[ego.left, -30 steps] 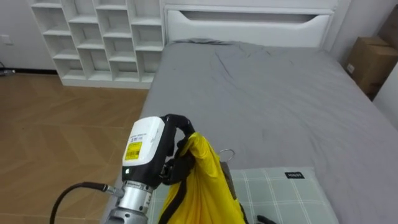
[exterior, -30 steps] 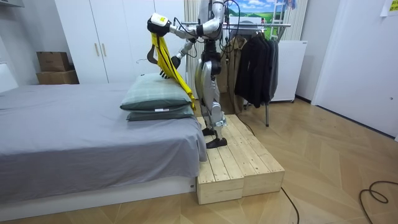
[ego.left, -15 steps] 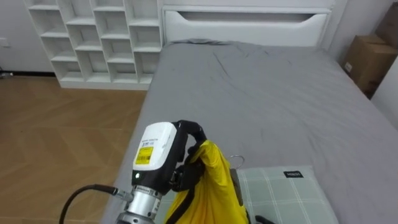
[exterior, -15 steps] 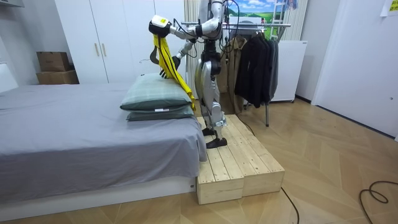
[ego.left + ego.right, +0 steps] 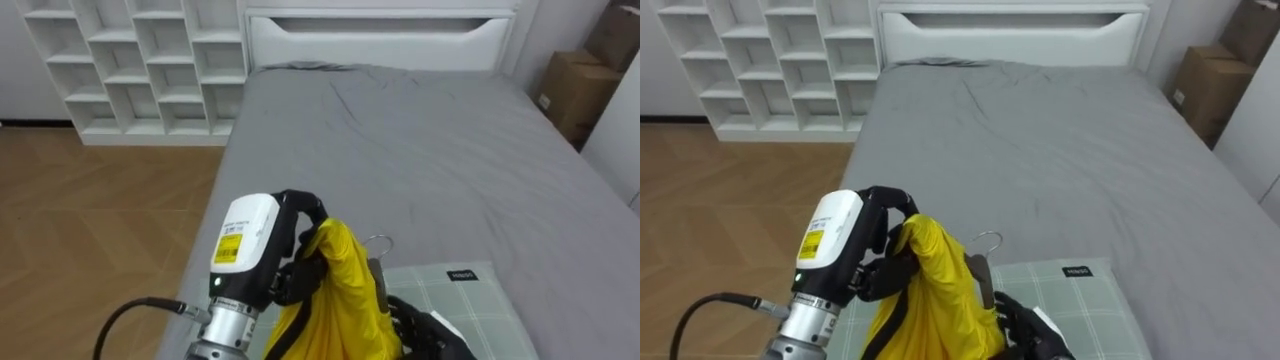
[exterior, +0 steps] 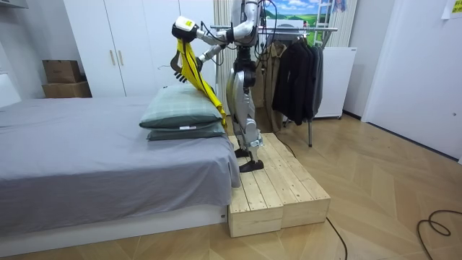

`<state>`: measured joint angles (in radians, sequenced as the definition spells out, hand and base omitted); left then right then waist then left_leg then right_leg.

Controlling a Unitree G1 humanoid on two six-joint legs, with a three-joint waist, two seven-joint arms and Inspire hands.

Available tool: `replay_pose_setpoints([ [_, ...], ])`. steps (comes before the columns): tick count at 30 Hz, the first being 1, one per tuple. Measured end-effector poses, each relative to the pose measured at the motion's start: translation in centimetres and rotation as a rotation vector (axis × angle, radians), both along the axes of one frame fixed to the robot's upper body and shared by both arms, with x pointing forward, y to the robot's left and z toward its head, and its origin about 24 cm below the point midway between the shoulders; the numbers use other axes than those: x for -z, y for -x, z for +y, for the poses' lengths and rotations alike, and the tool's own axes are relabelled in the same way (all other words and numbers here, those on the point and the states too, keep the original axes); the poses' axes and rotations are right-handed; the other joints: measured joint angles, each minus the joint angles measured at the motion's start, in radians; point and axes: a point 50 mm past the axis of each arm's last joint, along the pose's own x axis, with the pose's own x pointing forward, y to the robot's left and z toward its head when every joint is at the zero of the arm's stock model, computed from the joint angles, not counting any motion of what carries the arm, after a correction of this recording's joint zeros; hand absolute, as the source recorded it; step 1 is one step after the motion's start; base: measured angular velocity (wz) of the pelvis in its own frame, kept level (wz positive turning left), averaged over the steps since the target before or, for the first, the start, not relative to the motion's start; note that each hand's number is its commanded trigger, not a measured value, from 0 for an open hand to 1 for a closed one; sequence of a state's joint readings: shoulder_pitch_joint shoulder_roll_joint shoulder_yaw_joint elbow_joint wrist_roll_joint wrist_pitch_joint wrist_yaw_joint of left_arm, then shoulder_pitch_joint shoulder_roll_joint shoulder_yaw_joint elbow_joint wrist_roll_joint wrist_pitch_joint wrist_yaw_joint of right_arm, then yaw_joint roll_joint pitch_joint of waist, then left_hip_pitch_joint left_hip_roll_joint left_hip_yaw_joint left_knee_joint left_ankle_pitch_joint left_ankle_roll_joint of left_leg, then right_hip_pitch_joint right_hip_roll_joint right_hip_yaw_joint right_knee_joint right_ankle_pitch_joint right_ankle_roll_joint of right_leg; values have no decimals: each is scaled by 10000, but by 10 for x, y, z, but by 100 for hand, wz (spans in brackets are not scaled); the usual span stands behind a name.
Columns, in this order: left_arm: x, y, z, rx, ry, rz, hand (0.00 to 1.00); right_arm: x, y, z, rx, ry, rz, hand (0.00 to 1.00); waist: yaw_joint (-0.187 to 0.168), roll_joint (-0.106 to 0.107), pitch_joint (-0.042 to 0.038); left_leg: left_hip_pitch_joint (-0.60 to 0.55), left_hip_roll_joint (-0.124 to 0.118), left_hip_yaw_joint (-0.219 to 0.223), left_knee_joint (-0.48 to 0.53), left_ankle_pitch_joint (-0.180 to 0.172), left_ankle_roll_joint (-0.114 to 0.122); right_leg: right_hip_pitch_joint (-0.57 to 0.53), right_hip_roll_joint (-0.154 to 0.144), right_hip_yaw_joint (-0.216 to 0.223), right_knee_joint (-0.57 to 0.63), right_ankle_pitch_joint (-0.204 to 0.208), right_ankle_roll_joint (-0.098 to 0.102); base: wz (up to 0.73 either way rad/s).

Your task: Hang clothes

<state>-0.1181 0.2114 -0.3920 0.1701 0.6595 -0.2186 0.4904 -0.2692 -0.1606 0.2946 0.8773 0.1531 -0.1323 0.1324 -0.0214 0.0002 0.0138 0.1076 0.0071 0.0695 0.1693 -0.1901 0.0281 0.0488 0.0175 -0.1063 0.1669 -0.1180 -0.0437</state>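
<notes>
**Left eye view.** Versus 0.5 s ago: the right hand (image 5: 425, 330) has come up into the lower edge, just below and right of the left hand's fingers. Before, barely a dark tip showed there. The whole picture has also shifted a little, which is the camera's own move.
- The left hand (image 5: 262, 245) is unchanged. Its fingers (image 5: 300, 206) are curled over the top of the garment (image 5: 340, 290) and clamped on it.
- Garment: bright yellow, smooth, bunched into folds, with a dark strip running down its left edge. It hangs straight below the fingers.
- The wire hook of the hanger (image 5: 378, 241) pokes out just right of the fingers.
- The right hand lies against the garment's lower right side. Whether it is open or closed I cannot tell.
- The pillow (image 5: 475, 300), green check, lies below and right of the fingers, and the grey bed (image 5: 400, 140) stretches beyond them.

**Right eye view.** Same arrangement.

**Room view.**
- The robot stands on a wooden platform (image 6: 278, 184) at the bed's pillow end, with a rack (image 6: 307, 30) of dark clothes behind it.
- The left hand is raised at chest height. The garment drapes from its fingers in a long yellow strip down toward the pillows.
- The right forearm is higher than 0.5 s ago, with the hand at the garment partway below the fingers.
</notes>
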Motion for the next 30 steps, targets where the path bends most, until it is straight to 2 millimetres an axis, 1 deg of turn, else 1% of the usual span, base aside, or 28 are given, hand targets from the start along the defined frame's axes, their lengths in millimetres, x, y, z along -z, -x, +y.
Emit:
replay_pose_setpoints([
  [3, 0, 0, 1, -45, 7, -14, 100, -7, -5, 4, -148, -111, -372, 0, 46, -9, -2, 31, -2, -5, 15, 0, 0, 32, -11, -32, 5, -6, -3, 0],
  [18, -1, -1, 1, -92, 47, -27, 100, -12, -8, 7, -236, -193, -628, 0, 40, -19, -7, 26, -4, -9, 67, 0, 0, 44, -18, -41, 32, -5, -4, 0],
  [19, -1, -1, 1, -92, 48, -27, 100, -12, -8, 7, -236, -193, -628, 47, 40, -19, -7, 26, -5, -9, 67, 0, 0, 45, -18, -41, 32, -6, -4, 0],
  [20, -1, -1, 1, -92, 48, -27, 100, -12, -8, 7, -236, -193, -628, 59, 40, -19, -7, 26, -5, -9, 67, 0, 0, 45, -19, -41, 33, -5, -4, 0],
  [21, -1, -1, 1, -91, 46, -28, 100, -12, -8, 7, -235, -196, -627, 61, 38, -20, -8, 26, -5, -12, 67, 0, 0, 46, -20, -50, 33, -5, -4, 0],
  [24, -1, -1, 1, -92, 47, -28, 100, -12, -8, 7, -238, -196, -626, 62, 37, -26, -12, 27, -3, -13, 84, 0, 0, 55, -22, -55, 37, -5, -5, 0],
  [26, -1, -1, 1, -93, 48, -29, 100, -12, -8, 6, -232, -197, -627, 58, 24, -28, -15, 16, -3, -16, 95, 0, 0, 57, -23, -69, 33, -5, -5, 0],
  [30, -1, -1, 2, -104, 44, -44, 100, -13, -8, 5, -142, -127, -654, 59, 23, -26, -18, -4, -3, -23, 121, 0, 0, 56, -24, -78, 34, -3, -8, 0],
])
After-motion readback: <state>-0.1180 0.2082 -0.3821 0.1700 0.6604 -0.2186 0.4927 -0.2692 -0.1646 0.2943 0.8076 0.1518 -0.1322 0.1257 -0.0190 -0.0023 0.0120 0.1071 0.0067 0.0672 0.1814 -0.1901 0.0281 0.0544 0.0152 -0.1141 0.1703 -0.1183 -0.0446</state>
